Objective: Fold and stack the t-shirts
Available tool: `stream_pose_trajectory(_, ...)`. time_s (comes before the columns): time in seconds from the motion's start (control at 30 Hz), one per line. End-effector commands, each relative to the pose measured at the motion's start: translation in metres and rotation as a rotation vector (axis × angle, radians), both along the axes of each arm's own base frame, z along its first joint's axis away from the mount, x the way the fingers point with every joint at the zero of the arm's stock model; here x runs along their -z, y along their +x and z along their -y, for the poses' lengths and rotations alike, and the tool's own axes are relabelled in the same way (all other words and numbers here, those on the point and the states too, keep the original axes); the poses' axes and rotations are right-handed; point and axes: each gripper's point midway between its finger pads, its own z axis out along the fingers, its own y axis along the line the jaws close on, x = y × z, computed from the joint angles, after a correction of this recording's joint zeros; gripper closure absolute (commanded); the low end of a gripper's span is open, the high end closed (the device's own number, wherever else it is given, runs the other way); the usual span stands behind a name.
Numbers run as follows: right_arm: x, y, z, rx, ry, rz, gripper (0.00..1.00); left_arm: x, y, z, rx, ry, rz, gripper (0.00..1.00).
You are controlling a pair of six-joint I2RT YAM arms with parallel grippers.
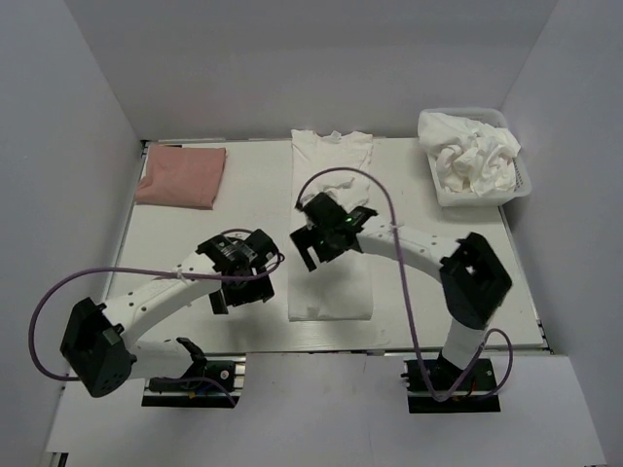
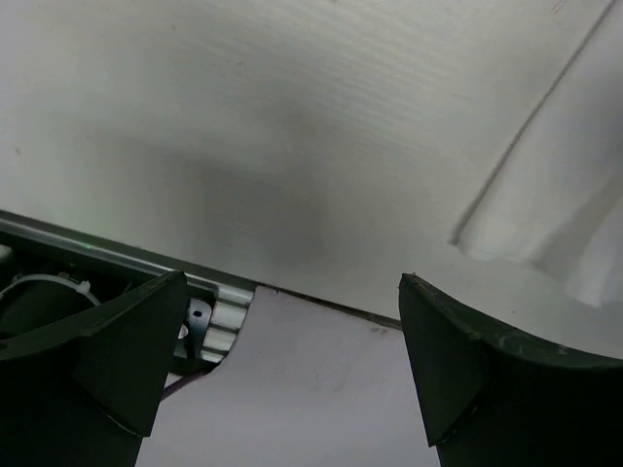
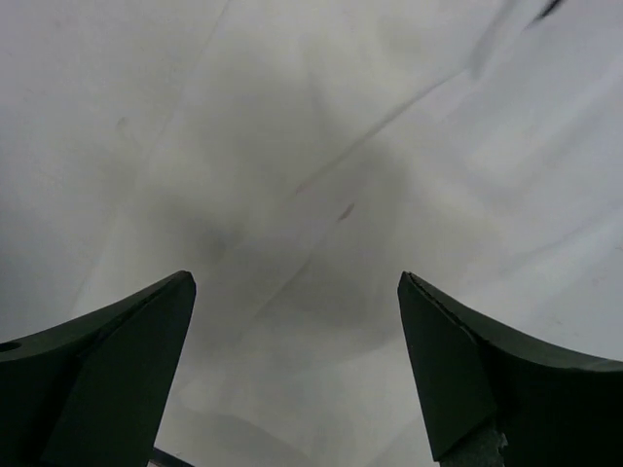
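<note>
Holding crumpled white t-shirts, basket far right, left gripper, right gripper (both spread apart)

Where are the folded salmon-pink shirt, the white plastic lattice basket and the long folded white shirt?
folded salmon-pink shirt (image 1: 181,176): top external view, cloth's middle.
white plastic lattice basket (image 1: 482,199): top external view, near wall.
long folded white shirt (image 1: 333,292): top external view, near end.
</note>
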Motion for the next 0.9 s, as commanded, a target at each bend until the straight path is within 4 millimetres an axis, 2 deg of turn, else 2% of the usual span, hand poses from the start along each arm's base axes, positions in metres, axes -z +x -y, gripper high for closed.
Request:
stream_pose_trajectory(0.0,0.026,-0.019,-0.004,-0.046,-0.165,-0.031,0.1,-0.013,-0.01,-0.011,-0.121,-0.063,0.055,0.0)
stream_pose_trajectory(0.03,0.033,-0.031,-0.019,-0.091,-0.187,-0.026,0.1,-0.013,-0.011,-0.01,-0.131,-0.087,0.063,0.0)
stream_pose_trajectory(0.13,0.033,-0.042,-0.032,-0.106,-0.205,-0.021,0.1,-0.02,-0.015,-0.013,-0.141,-0.134,0.102,0.0)
stream_pose_trajectory(0.23,0.043,-0.047,-0.015,-0.052,-0.271,-0.013,0.1,-0.021,-0.016,-0.015,-0.15,-0.146,0.111,0.0)
stream_pose_trajectory(0.3,0.04,-0.048,-0.003,-0.019,-0.302,0.012,0.1,-0.02,-0.018,-0.016,-0.15,-0.148,0.112,0.0)
stream_pose_trajectory(0.43,0.052,-0.062,0.029,0.041,-0.372,-0.017,0.1,-0.014,-0.019,-0.015,-0.149,-0.127,0.082,0.0)
stream_pose_trajectory(0.47,0.047,-0.065,0.038,0.06,-0.37,-0.015,0.1,-0.012,-0.019,-0.015,-0.14,-0.118,0.075,0.0)
stream_pose_trajectory(0.57,0.051,-0.076,0.063,0.144,-0.379,-0.027,0.1,-0.009,-0.017,-0.01,-0.129,-0.12,0.066,0.0)
stream_pose_trajectory(0.63,0.036,-0.078,0.062,0.199,-0.297,-0.019,0.1,-0.008,-0.014,-0.006,-0.117,-0.13,0.064,0.0)
stream_pose_trajectory(0.73,0.033,-0.092,0.065,0.222,-0.226,-0.06,0.1,-0.008,-0.011,-0.001,-0.087,-0.133,0.059,0.0)
stream_pose_trajectory(0.87,0.046,-0.114,0.076,0.232,-0.201,-0.138,0.1,-0.004,-0.006,0.011,-0.022,-0.136,0.032,0.0)
